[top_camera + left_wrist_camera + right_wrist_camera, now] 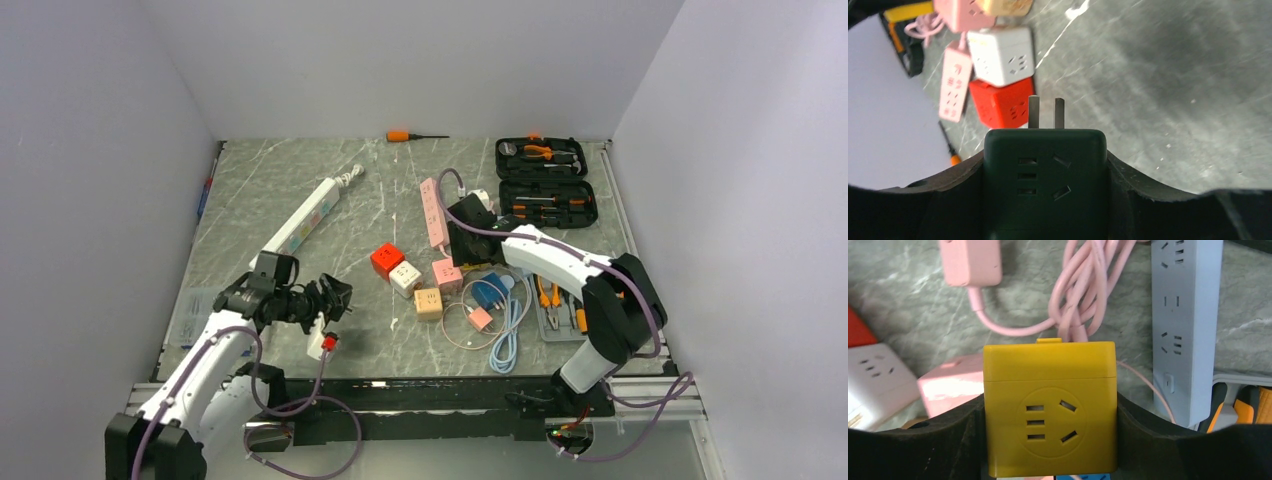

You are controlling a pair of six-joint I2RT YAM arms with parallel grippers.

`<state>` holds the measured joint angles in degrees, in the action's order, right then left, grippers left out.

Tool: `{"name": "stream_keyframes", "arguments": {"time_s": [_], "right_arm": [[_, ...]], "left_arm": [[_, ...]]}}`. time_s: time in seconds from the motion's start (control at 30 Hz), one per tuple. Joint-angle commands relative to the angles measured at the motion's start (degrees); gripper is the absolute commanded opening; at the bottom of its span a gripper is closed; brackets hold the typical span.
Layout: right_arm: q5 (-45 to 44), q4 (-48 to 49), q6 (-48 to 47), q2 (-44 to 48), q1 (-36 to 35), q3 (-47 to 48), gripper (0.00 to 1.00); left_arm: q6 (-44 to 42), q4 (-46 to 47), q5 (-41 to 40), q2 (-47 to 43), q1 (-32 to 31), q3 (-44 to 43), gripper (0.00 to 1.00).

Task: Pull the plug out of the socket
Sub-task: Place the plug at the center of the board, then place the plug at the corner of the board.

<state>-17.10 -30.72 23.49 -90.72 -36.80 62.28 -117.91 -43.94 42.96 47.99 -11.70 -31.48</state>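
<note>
Left gripper (pixel 322 300) pinches the green plug cube (pixel 1045 182), right gripper (pixel 468 222) pinches the yellow socket cube (pixel 1050 415); they look apart, so next put both down.

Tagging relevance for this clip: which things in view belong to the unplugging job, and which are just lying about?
Job: dark green cube adapter, prongs bare, in the left gripper; yellow cube socket in the right gripper.
Lying about: red cube socket; white cube socket; pink power strip; white power strip; orange-handled screwdriver; open tool case.
</note>
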Motion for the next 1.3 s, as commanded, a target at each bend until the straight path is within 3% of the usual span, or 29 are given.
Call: {"name": "stream_keyframes", "arguments": {"time_s": [0.0,0.13,0.3,0.37,0.43,0.53,0.73,0.87,1.03,1.13,1.27], "right_arm": [[-4.9,5.6,1.2,-0.9,0.8,-1.1,0.45],[-5.1,5.7,1.9,0.4,1.1,-3.3,0.72],[-5.1,4.4,2.2,4.2,1.9,-3.5,0.85],[-4.8,3.6,2.1,5.6,2.0,-2.9,0.89],[-4.8,2.5,2.3,7.4,2.0,-2.3,0.92],[-4.4,2.0,3.1,10.5,2.0,-2.5,0.95],[-2.4,1.2,4.7,15.3,2.0,-3.0,1.00],[-1.5,1.2,5.5,17.0,2.0,-3.2,1.00],[-2.3,0.1,5.1,18.0,2.0,-1.9,1.00],[-2.5,-0.1,4.6,18.5,2.2,-1.5,1.00],[-2.5,-1.1,4.8,19.2,2.2,-0.9,1.00]], "left_arm": [[2.4,-0.2,-4.3,4.0,-6.3,-3.3,0.00],[14.9,1.6,-13.2,10.0,-14.6,-9.1,0.00],[23.8,12.6,-25.5,12.6,-24.2,-5.0,0.00],[31.9,14.4,-26.3,14.4,-26.6,-5.4,0.00],[39.3,14.6,-25.4,16.1,-28.3,-7.1,0.00],[42.9,11.8,-26.0,15.1,-30.6,-8.3,0.00],[58.6,-4.2,-33.6,23.5,-33.1,-23.6,0.00],[67.0,-4.7,-34.0,26.7,-34.4,-28.9,0.02],[79.6,-10.7,-37.7,36.2,-46.7,-35.2,0.03],[81.6,-13.9,-40.9,43.3,-51.2,-38.6,0.00],[80.5,-11.8,-40.6,45.4,-51.8,-37.0,0.00]]}}
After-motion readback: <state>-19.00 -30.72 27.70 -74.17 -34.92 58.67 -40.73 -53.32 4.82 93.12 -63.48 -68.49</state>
